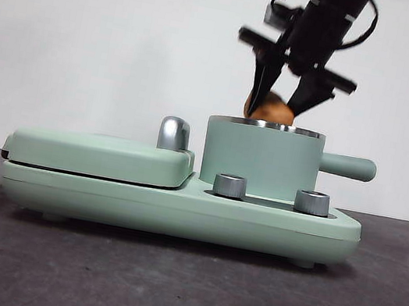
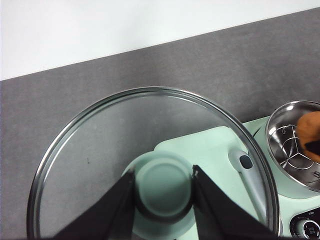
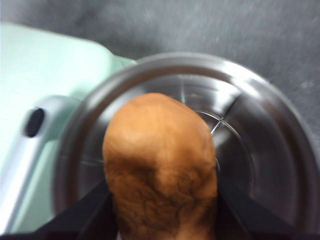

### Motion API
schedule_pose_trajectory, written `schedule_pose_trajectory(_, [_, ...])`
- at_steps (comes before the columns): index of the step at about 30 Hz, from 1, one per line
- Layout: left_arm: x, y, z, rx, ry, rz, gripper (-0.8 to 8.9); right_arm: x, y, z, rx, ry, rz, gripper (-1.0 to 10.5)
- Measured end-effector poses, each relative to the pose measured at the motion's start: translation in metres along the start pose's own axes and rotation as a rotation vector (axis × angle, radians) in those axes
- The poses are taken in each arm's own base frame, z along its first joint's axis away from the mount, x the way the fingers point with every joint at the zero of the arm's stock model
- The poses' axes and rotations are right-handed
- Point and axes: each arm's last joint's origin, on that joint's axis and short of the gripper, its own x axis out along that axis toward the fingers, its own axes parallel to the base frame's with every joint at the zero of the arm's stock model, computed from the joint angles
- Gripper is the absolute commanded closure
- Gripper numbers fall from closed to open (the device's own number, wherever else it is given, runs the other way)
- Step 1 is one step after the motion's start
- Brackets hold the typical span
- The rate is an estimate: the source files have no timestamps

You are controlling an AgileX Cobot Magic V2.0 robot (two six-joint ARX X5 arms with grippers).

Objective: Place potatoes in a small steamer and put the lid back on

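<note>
Right wrist view puts the potato [image 3: 162, 167] between the right gripper [image 3: 162, 220]'s two black jaws, clamped on its sides, hanging over the open mouth of the small steamer [image 3: 260, 150]. The steel floor with its ribbed insert shows below and around the potato, so the potato is above the bowl, not yet resting in it. In the front view the potato [image 1: 272, 108] sits at the level of the steel rim of the mint-green steamer [image 1: 260, 161], partly below it, with the right gripper [image 1: 280, 103] coming down from above at a slant.

To finish this step well, I would lower until the potato meets the insert, keep it centred so the jaws miss the rim, then part them and lift straight up. Dropping from here risks a bounce against the wall.

Farther out, the left gripper [image 2: 162, 192] is closed on the mint-green knob of the glass lid [image 2: 95, 150], held high beside the appliance, well apart from the steamer [image 2: 287, 145]. It should wait until the right arm is away. The griddle cover [image 1: 101, 155] and its chrome handle [image 1: 174, 133] lie beside the pot.
</note>
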Motion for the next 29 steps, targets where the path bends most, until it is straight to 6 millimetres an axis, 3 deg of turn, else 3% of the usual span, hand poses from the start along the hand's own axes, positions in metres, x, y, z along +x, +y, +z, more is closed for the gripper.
schedule_pose_trajectory(5, [0.0,0.0,0.0,0.0,0.0,0.0,8.07,0.017,-0.003,-0.003,-0.027,0.039,-0.01,8.7])
schedule_pose_trajectory(12, [0.0,0.0,0.0,0.0,0.003,0.0,8.07,0.026,-0.006,-0.007,-0.034,0.086,-0.021,8.6])
schedule_pose_trajectory(18, [0.0,0.0,-0.001,0.0,0.006,0.0,8.07,0.025,-0.006,-0.009,-0.035,0.106,-0.022,7.2])
schedule_pose_trajectory(23, [0.0,0.0,-0.001,0.0,0.006,0.0,8.07,0.025,-0.006,-0.009,-0.034,0.11,-0.023,7.1])
schedule_pose_trajectory(27, [0.001,0.0,-0.001,0.0,0.009,0.0,8.07,0.014,-0.003,-0.004,-0.032,0.137,-0.031,7.0])
schedule_pose_trajectory(29, [0.002,0.0,-0.002,0.0,0.015,-0.001,8.07,0.002,0.0,0.005,-0.033,0.128,-0.031,6.2])
